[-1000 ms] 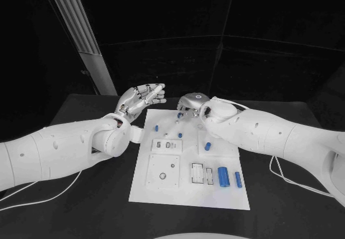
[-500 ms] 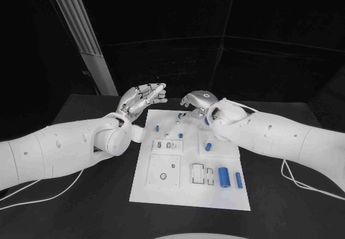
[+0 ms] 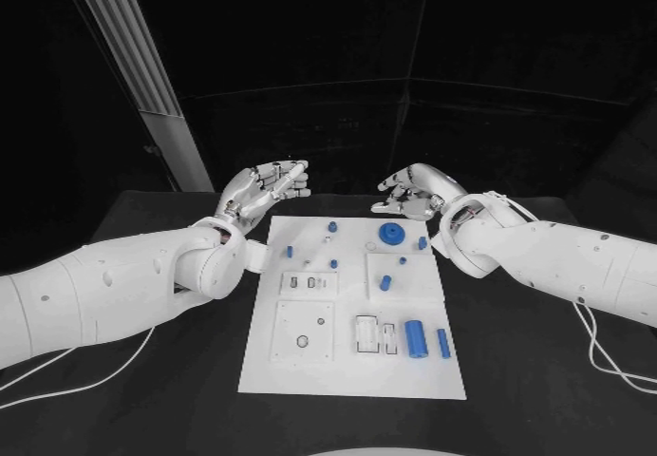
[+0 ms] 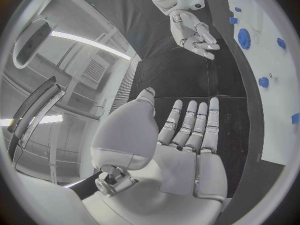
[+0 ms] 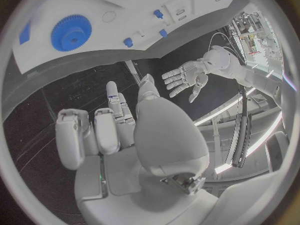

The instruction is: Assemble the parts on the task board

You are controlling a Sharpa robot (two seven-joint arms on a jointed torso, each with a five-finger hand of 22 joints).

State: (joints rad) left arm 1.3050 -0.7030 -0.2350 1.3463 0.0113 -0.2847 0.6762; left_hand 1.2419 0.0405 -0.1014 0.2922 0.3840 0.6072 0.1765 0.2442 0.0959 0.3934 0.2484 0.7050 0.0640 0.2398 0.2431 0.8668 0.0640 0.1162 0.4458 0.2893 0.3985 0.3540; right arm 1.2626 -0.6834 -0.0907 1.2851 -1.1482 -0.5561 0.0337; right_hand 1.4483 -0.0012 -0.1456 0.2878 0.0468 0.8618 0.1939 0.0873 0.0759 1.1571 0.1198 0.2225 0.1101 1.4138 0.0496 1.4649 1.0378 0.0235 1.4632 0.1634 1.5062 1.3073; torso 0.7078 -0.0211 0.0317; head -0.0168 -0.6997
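both white arms reach forward, and their hands are raised at the far side, well apart from each other. the left hand [image 3: 263, 191] is empty, with its fingers stretched out straight and side by side. the right hand [image 3: 414, 191] also holds nothing, with its fingers partly bent.

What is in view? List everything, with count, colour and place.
task board: one, white, middle of the table.
gear: one, blue, far right part of the board.
long cylinders: two, blue, side by side near the board's right edge.
small parts: several, blue, scattered over the board's far half.
table: one, black.
cables: white, on the table at both sides.
left robot hand: silver, empty, fingers side by side, raised beyond the board's far left corner.
right robot hand: silver, empty, raised beyond the board's far right corner.
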